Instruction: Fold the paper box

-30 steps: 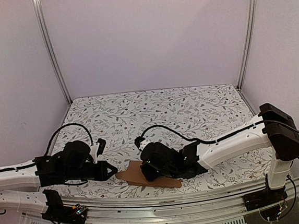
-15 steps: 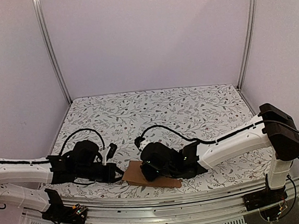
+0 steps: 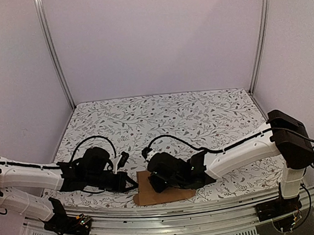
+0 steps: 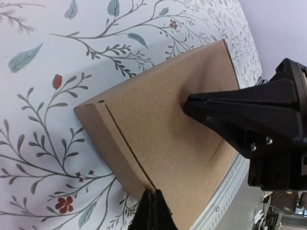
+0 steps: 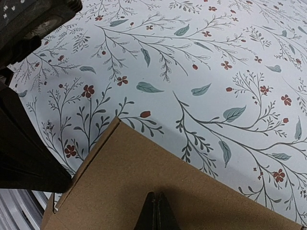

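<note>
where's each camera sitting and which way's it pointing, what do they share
top external: fixed above and behind the robot, looking down over the table; left arm and right arm both show.
left wrist: on the left arm, looking along its shut left pincer onto the paper box; right pincer opposite.
right wrist: on the right arm, looking along its own pincer over the box to the table.
shared: all three show the box.

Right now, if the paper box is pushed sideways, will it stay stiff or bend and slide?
The paper box is thin cardboard with scored creases, so it probably bends along those, stiffer elsewhere. It looks light and may slide on the patterned tablecloth.
</note>
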